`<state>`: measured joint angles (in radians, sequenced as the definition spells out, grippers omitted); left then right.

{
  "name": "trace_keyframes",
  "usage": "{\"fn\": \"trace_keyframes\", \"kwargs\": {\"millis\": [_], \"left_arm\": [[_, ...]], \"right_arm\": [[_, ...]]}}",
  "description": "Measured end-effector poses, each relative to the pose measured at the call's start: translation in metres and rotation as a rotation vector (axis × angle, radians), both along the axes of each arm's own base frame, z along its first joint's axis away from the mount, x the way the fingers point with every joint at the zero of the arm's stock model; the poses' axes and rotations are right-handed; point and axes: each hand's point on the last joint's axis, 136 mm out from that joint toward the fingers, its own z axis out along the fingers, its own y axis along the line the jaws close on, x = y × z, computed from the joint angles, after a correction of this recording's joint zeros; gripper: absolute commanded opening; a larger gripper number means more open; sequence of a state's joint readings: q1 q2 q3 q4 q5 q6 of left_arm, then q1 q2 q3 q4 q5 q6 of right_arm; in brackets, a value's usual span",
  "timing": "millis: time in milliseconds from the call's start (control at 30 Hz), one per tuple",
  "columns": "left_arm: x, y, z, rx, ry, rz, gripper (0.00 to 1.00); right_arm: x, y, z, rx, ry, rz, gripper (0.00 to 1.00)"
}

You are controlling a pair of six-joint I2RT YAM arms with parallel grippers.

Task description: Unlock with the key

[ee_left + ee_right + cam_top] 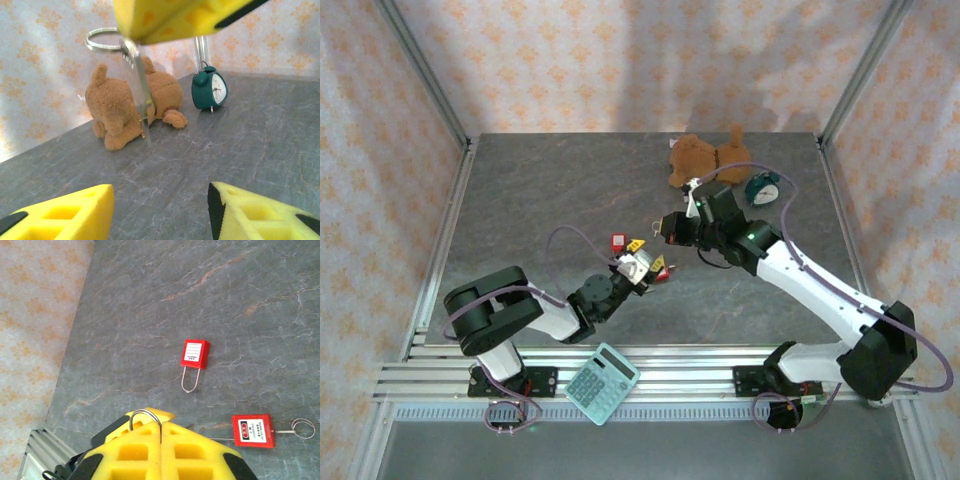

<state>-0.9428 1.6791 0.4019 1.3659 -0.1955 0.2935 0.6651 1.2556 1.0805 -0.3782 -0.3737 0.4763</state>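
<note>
Surface: grey veined tabletop [550, 190], patterned walls [620, 60] behind
Right arm [820, 290]: extended along the plush toy's [698, 158] near side; right gripper [161, 427] clenched on the key [142, 100], blade hung downward
Left arm [510, 315]: folded low; left gripper [160, 200] fingers parted, nothing held
Padlocks: red padlock [196, 354] and second red padlock [253, 431] laid flat, nearer than the toy
Clock: teal alarm clock [210, 89] just beside the toy

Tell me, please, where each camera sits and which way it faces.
Top external: above and behind, looking down on the table; left arm, right arm show.
Left wrist: low, facing plush toy and clock; left gripper below, right gripper holding the key above.
Right wrist: looking down at padlock and second padlock; right gripper below.
Top, left wrist share the clock.
</note>
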Motion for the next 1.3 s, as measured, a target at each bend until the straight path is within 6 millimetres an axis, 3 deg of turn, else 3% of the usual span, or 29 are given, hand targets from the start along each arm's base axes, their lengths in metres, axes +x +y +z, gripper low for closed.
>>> {"fn": "trace_keyframes", "kwargs": {"millis": [100, 333, 633, 833, 1033, 1300], "left_arm": [[0.003, -0.002, 0.003, -0.002, -0.007, 0.007, 0.46], [0.009, -0.007, 0.017, -0.035, -0.03, 0.014, 0.46], [0.01, -0.013, 0.008, -0.021, -0.016, -0.004, 0.38], [0.01, -0.017, 0.01, -0.034, -0.016, -0.023, 0.5], [0.011, -0.02, 0.009, -0.033, -0.017, -0.026, 0.52], [0.022, -0.02, 0.019, -0.054, -0.034, 0.032, 0.36]], "right_arm": [[-0.004, -0.001, 0.001, 0.017, 0.007, 0.001, 0.0], [-0.015, -0.007, -0.004, 0.043, 0.032, -0.014, 0.0], [-0.018, -0.01, 0.0, 0.065, 0.036, -0.029, 0.0], [-0.017, -0.01, -0.003, 0.075, 0.048, -0.045, 0.0], [-0.013, -0.012, -0.006, 0.102, 0.065, -0.097, 0.0], [-0.014, -0.016, -0.021, 0.105, 0.108, -0.151, 0.0]]}}
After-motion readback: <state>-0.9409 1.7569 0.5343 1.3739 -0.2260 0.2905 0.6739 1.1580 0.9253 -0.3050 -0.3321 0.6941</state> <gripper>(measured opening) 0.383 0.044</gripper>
